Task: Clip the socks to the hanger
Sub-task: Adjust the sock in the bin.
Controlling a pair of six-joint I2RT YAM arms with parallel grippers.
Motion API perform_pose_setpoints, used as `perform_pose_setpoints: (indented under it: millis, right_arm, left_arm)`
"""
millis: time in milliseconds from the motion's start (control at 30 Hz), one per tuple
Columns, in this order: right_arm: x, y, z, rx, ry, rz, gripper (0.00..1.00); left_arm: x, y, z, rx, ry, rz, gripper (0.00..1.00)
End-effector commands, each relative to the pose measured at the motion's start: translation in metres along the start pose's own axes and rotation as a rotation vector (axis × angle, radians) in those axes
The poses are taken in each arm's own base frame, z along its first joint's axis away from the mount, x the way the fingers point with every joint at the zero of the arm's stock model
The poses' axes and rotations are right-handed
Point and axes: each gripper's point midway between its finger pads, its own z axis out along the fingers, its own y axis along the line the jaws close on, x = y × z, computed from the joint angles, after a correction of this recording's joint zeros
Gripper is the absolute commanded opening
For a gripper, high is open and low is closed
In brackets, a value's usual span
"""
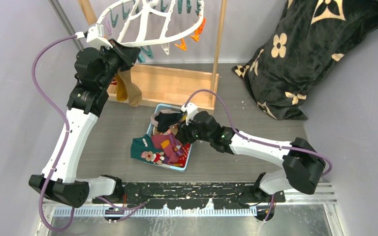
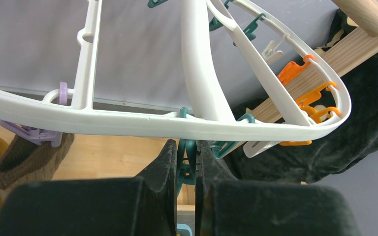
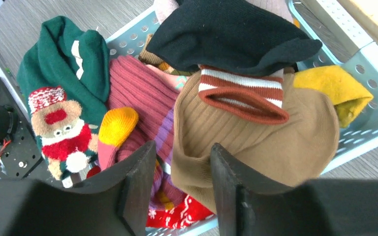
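Over the basket, the right end effector [image 3: 181,152] points down into the pile with its jaws partly apart. A fold of the tan sock [image 3: 256,142] sits in the gap between them, but I cannot see either finger pressing on it, so I judge that nothing is gripped yet. The tan sock lies directly under and just ahead of this end effector. Its long axis runs away from the fingers toward the striped cuff, which is tucked under the black sock [image 3: 236,34]. A maroon sock [image 3: 138,88] touches it on one side, and a mustard sock [image 3: 334,88] lies against the basket [image 3: 369,73] wall on the other. The basket stands on the table [image 1: 108,147], close to the right arm.

The left end effector [image 2: 187,147] is up at the hanger [image 2: 128,125], well apart from the pile. Its jaws are pressed together on a teal clip [image 2: 186,169] hanging just under the white rim. A brown sock [image 2: 29,157] hangs from a lilac clip [image 2: 29,132] nearby.

The right arm is plainly the nearer one for the pick. The sock must then travel up and left to that clip.
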Motion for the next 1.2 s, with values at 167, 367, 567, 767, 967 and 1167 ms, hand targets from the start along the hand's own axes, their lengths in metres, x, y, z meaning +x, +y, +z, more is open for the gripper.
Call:
perform_pose_setpoints:
  millis: [167, 367, 567, 767, 967, 1167]
  right_arm:
    - [-0.062, 0.005, 0.002, 0.065, -0.114, -0.092, 0.04]
    - [-0.116, 0.05, -0.01, 0.018, -0.239, -0.202, 0.01]
    - [-0.124, 0.103, -0.018, -0.082, -0.257, -0.261, 0.01]
    - [-0.073, 0.106, -0.019, -0.126, -0.05, -0.275, 0.41]
    - [-0.066, 0.078, -0.033, -0.005, -0.102, -0.187, 0.65]
    - [-0.044, 0.058, -0.034, 0.044, -0.075, 0.01, 0.65]
  left_arm:
    - [-0.029, -0.017, -0.012, 0.054, -0.09, 0.02, 0.0]
    - [-0.031, -0.017, -0.014, 0.053, -0.095, 0.02, 0.0]
    - [-0.033, -0.019, -0.015, 0.058, -0.099, 0.023, 0.0]
    - [-0.033, -0.02, -0.014, 0.064, -0.099, 0.018, 0.0]
    - [-0.033, -0.021, -0.015, 0.066, -0.098, 0.015, 0.0]
    - [-0.034, -0.022, -0.014, 0.072, -0.099, 0.013, 0.0]
